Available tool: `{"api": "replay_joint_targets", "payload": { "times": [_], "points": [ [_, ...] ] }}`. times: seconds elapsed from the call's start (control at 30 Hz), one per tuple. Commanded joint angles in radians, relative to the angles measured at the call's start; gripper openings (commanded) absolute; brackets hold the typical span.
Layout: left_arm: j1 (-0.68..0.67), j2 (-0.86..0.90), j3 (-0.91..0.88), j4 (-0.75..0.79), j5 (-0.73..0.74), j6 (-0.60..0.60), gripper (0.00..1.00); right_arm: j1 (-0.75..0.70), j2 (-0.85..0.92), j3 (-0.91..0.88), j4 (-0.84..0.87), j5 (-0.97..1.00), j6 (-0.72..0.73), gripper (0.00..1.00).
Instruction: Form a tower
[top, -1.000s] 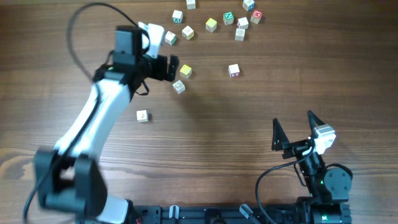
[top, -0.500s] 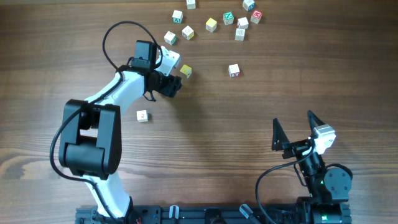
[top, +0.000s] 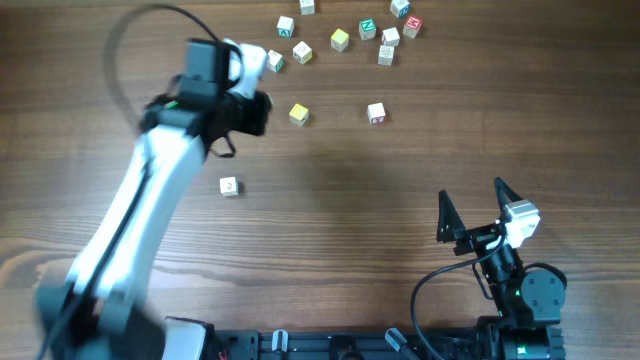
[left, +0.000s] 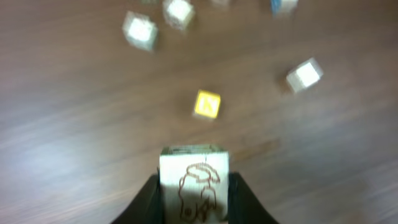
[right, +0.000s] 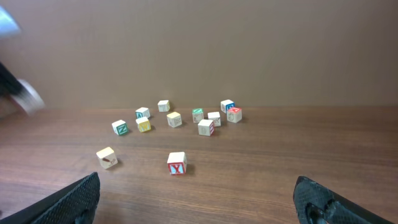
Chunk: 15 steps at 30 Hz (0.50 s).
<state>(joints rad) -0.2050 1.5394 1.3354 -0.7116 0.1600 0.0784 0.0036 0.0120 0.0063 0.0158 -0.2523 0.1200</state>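
Your task is barely getting under way: no tower is standing in any view. At far left, a small pale wooden cube (top: 229, 186) is lying alone. Your left claw (left: 194, 200) is clamping tight on a pale wooden cube with a reddish-brown drawing (left: 194, 180), apparently clear of the table. A yellow-faced wooden cube (top: 298, 114) is lying near it, a likely base. Further right, a red-marked pale cube (top: 376, 113) and the scattered cluster of cubes (top: 385, 35) are all sitting single. Your right claw (top: 470, 213) is gaping wide, holding nothing.
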Motion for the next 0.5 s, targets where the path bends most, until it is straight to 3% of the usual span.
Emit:
{"api": "replay_joint_targets", "payload": {
  "times": [0.0,0.1,0.17,0.3,0.47],
  "points": [
    [-0.002,-0.249,0.015,-0.22,-0.203,-0.145,0.18,-0.005,-0.005,-0.001,0.004,0.012,0.014,1.0],
    [-0.001,-0.323,-0.01,-0.425,-0.297,-0.312,0.15,-0.005,-0.005,-0.001,0.004,0.012,0.014,1.0],
    [-0.001,-0.319,-0.074,-0.428,-0.297,-0.364,0.14,-0.005,-0.005,-0.001,0.004,0.012,0.014,1.0],
    [-0.002,-0.298,-0.269,-0.252,-0.296,-0.433,0.16,-0.005,-0.005,-0.001,0.004,0.012,0.013,1.0],
    [-0.001,-0.229,-0.527,0.059,-0.296,-0.434,0.18,-0.005,-0.005,-0.001,0.004,0.012,0.014,1.0]
  ]
}}
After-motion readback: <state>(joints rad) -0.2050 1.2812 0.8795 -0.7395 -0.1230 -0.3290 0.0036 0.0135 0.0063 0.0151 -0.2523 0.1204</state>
